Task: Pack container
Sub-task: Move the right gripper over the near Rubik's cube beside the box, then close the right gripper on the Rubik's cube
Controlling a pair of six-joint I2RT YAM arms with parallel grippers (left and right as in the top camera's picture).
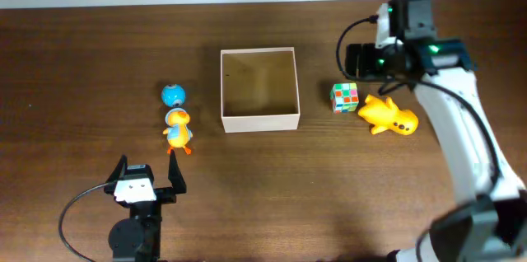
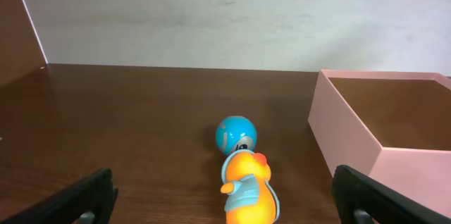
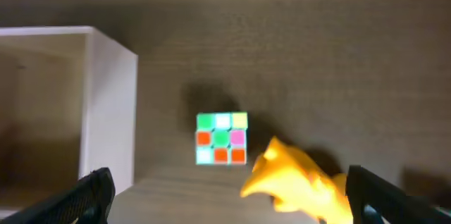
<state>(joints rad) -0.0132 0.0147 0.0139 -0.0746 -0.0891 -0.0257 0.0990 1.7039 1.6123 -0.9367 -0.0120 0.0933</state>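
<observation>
From the overhead view, the container [image 1: 259,120] is seen at the middle of the brown table [image 1: 74,64], upright, open at the top, with nothing shown inside it. To its left, apart from it, a blue ball [image 1: 173,95] and an orange duck toy [image 1: 178,129] are placed just beside each other. On its other side, a coloured cube [image 1: 345,96] and a yellow toy [image 1: 389,114] are found close together. The left gripper [image 1: 148,166] is held near the table's front edge, jaws spread wide, with nothing between them. The right gripper [image 1: 366,60] is positioned beyond the cube; its jaws cannot be made out here.

In the left wrist view, both fingers [image 2: 88,199] are seen far apart at the lower corners. The duck and ball are framed between them, untouched, and the container is shown at the right.

In the right wrist view, the fingers [image 3: 88,196] are likewise parted wide and empty. The cube and yellow toy are seen below, the container's wall at the left.
</observation>
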